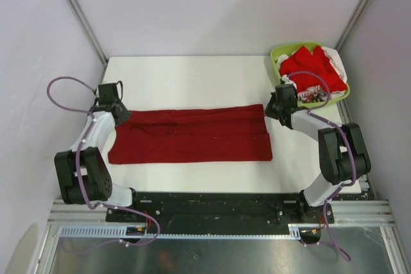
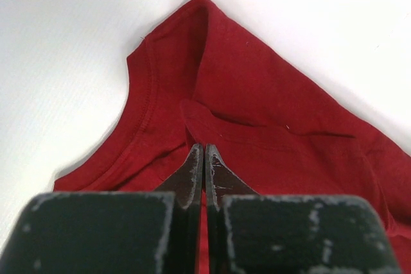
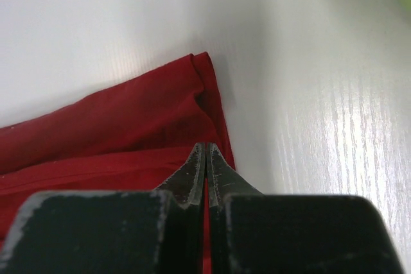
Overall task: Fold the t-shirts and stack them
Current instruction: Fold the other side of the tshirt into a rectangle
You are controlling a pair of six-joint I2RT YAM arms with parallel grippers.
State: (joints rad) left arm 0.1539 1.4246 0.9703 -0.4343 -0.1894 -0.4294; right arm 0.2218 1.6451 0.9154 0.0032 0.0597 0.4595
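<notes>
The dark red shirt (image 1: 192,136) lies flat on the white table (image 1: 186,75), spread as a long band from left to right with a lengthwise fold running through it. The left gripper (image 2: 204,149) is at the shirt's far left corner, beside the neckline. Its jaws are pressed fully together and pinch a raised fold of the cloth at their tips. The right gripper (image 3: 205,147) is at the shirt's far right corner, jaws likewise closed tight on the doubled edge of the fabric. Beyond the shirt's far right corner stands a green basket (image 1: 277,52) holding brighter red shirts (image 1: 311,68) and some white cloth (image 1: 334,56).
</notes>
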